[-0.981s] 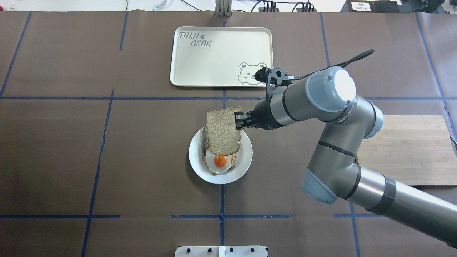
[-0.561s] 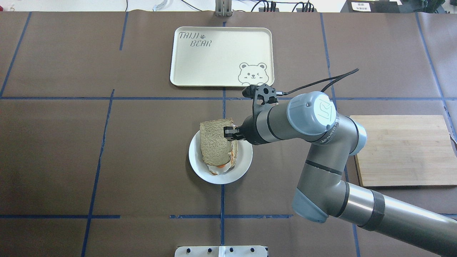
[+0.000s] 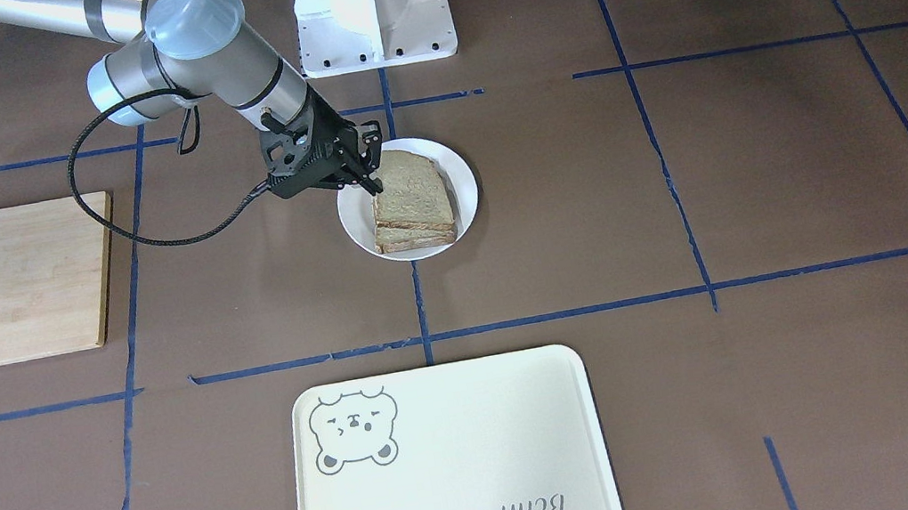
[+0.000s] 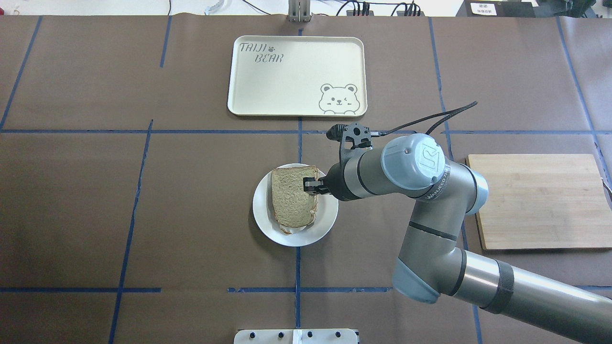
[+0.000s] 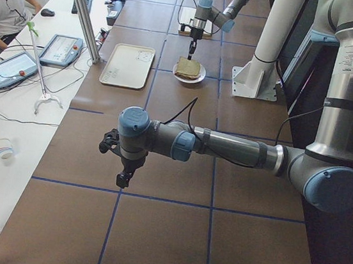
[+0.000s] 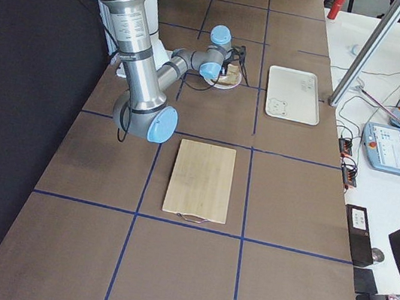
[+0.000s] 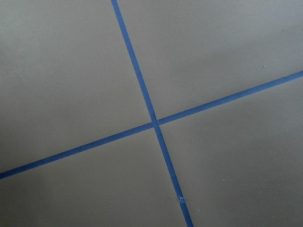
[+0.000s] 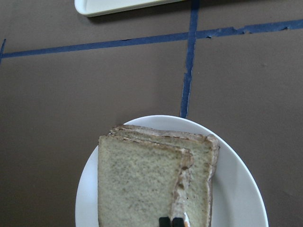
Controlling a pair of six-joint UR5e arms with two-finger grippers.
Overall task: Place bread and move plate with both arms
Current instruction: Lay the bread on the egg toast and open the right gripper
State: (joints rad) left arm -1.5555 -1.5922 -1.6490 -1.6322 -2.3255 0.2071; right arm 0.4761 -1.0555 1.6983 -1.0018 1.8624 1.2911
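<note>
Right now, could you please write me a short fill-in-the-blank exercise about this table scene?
1. The bread tops the stack on the round white ____.
2. The tray shows a drawn ____.
3. The wooden board lies on the robot's ____ side.
Missing words: plate; bear; right.

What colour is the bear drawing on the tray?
The bear drawing is a grey outline on the cream tray; clearest in the overhead exterior view.

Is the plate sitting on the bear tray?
No, the plate rests on the brown table, clearly apart from the tray.
</note>
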